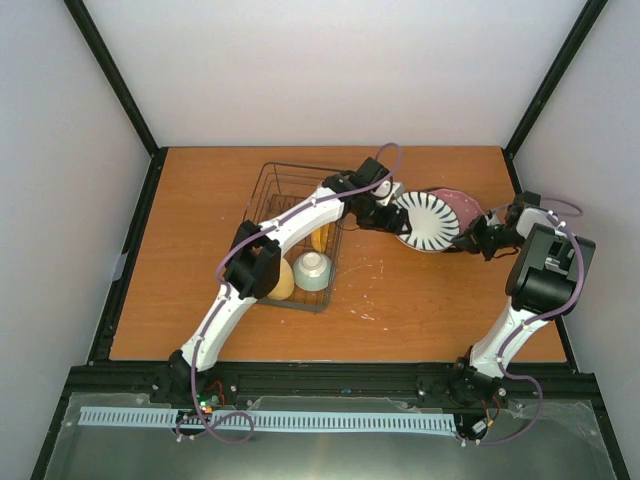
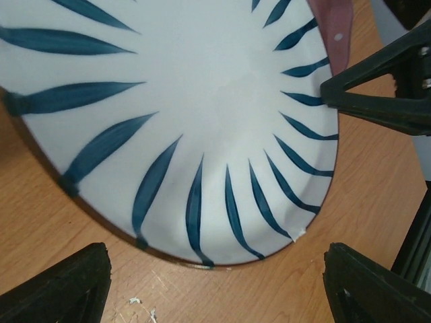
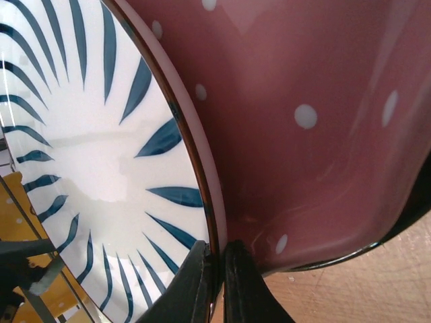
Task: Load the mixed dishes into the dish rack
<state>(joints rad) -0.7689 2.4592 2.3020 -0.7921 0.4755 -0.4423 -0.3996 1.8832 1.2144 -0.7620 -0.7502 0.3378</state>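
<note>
soft, even, fairly bright light from overhead leaves only faint shadows on the table (image 1: pixel 420 300), a dull sheen lies on the striped plate (image 3: pixel 101 168), and the very close pink plate (image 3: pixel 303 114) looks perhaps slightly soft.

The rectangular dark-wire dish rack (image 1: pixel 285 185) lies on the counter, its length running 12 to 6 o'clock. At its 6 o'clock end sits the yellow mug (image 1: pixel 282 283), with the pale mint-green bowl (image 1: pixel 312 270) at the mug's 3 o'clock. The orange white-dotted plate (image 1: pixel 320 238) stands on edge at the bowl's 12 o'clock. Outside the rack, at its 3 o'clock, the white plate with dark blue radial stripes (image 1: pixel 428 220) partly overlaps the pink white-dotted plate (image 1: pixel 462 205).
</note>
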